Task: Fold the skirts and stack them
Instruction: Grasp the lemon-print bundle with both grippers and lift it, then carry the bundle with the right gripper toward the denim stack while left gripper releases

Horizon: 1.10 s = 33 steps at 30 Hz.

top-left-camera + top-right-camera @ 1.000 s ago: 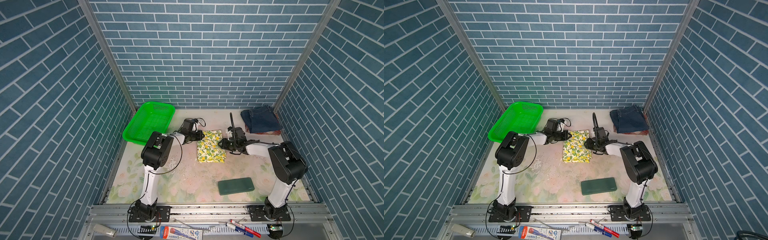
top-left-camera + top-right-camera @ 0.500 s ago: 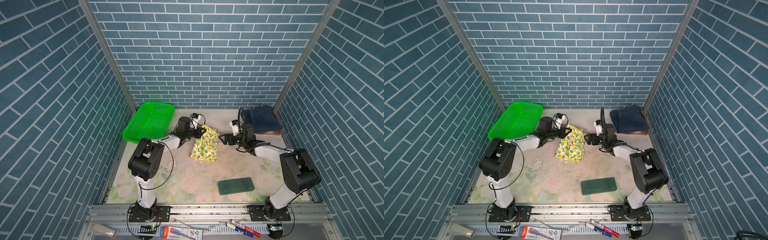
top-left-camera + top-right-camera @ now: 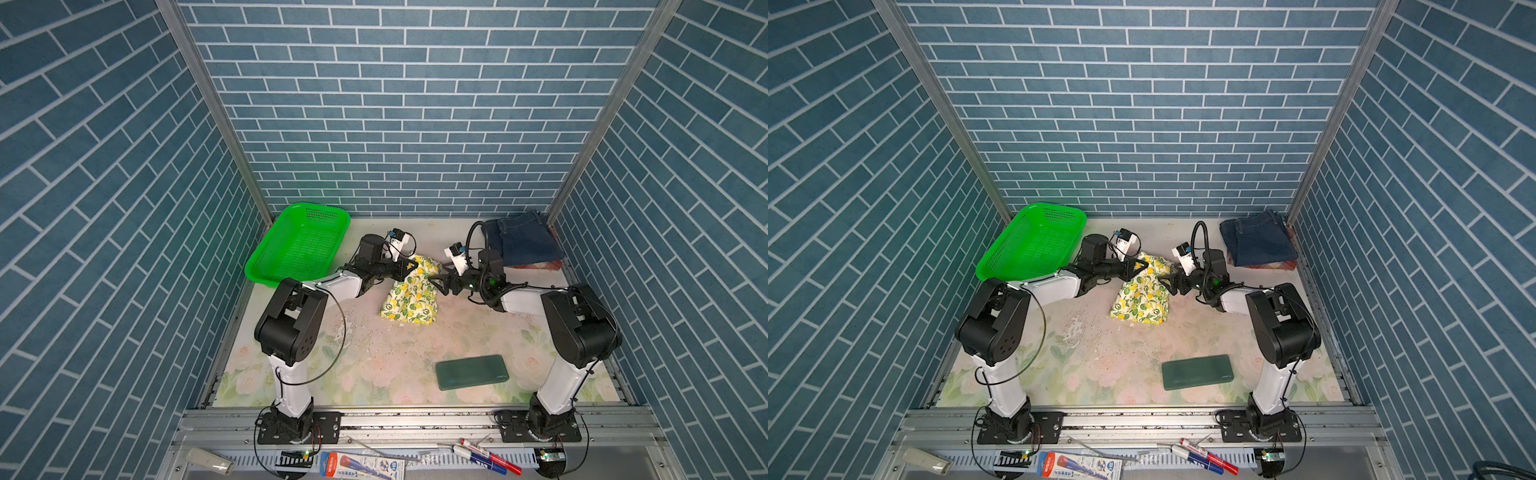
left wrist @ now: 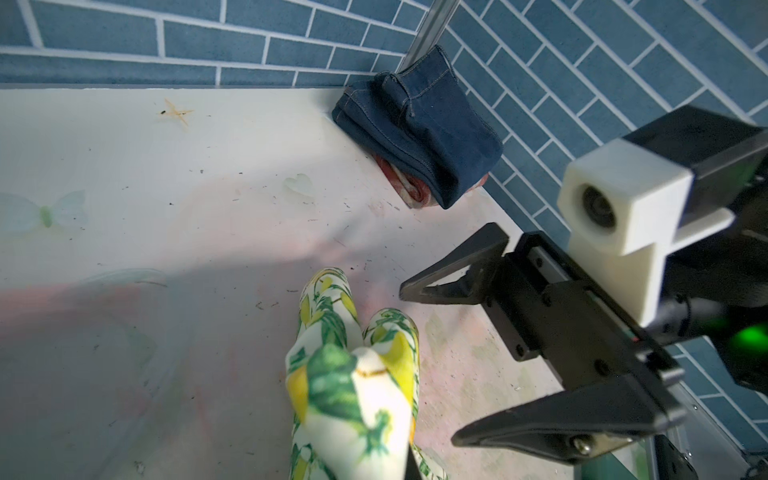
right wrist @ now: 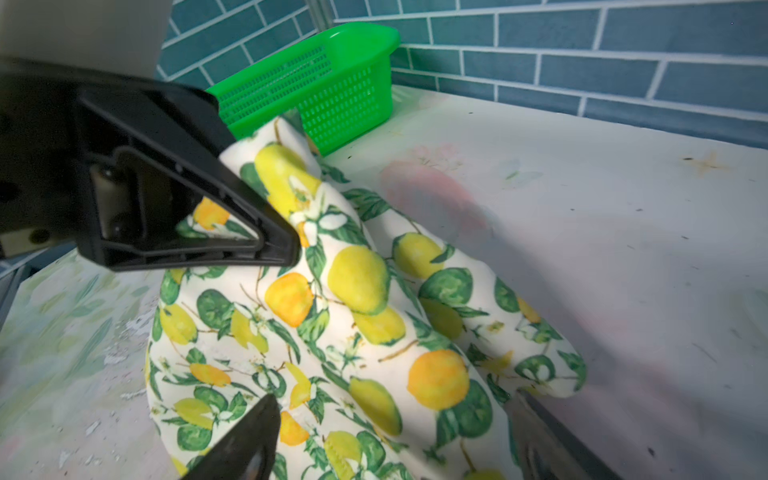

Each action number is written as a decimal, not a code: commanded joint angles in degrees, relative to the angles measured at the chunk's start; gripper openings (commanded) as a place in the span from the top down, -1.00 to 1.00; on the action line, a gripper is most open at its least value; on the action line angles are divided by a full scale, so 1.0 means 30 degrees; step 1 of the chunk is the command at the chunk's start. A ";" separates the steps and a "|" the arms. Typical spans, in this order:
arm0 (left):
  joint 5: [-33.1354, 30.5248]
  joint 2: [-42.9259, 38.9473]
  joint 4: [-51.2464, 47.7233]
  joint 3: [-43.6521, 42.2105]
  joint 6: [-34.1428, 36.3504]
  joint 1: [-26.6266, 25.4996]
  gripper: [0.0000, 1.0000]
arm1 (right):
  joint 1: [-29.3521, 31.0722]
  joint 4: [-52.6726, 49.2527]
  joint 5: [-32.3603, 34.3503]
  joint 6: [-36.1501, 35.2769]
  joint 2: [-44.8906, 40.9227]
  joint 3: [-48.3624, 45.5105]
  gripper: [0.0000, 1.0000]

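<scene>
The right hand point(image 3: 437, 283) just opened, leaving the lemon skirt point(image 3: 409, 300) hoisted by the clenched left hand point(image 3: 407, 268), probably for the two-o'clock stack point(image 3: 524, 244).

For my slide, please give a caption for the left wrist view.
Lemon-print skirt in front, open right gripper beside it, denim skirt folded in the corner.

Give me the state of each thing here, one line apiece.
Lemon skirt, folded, one end lifted.
Left gripper, shut on lemon skirt.
Right gripper, open, gripping nothing.
Denim skirt, folded, atop plaid skirt.
Plaid skirt, under denim, edge showing.
Green basket, empty.
Dark green slab, lying flat.
</scene>
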 commanded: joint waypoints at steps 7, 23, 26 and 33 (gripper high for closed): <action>0.1411 -0.1300 -0.1341 0.1174 0.1395 -0.0499 1.00 | 0.0028 -0.3359 -0.3191 -0.4203 0.0395 0.3937 -0.72; 0.2814 -0.3701 -0.2529 0.1326 0.2775 -0.0760 1.00 | 0.0517 -0.9961 -0.4968 -0.7632 0.1373 0.7695 -0.67; 0.2897 -0.3999 -0.2752 0.1271 0.3007 -0.0775 1.00 | 0.0551 -1.0657 -0.5158 -0.7761 0.1600 0.8326 -0.58; 0.2155 -0.3985 -0.3897 0.1785 0.3634 -0.0596 1.00 | 0.0562 -1.0865 -0.4528 -0.7109 0.0534 0.7938 0.20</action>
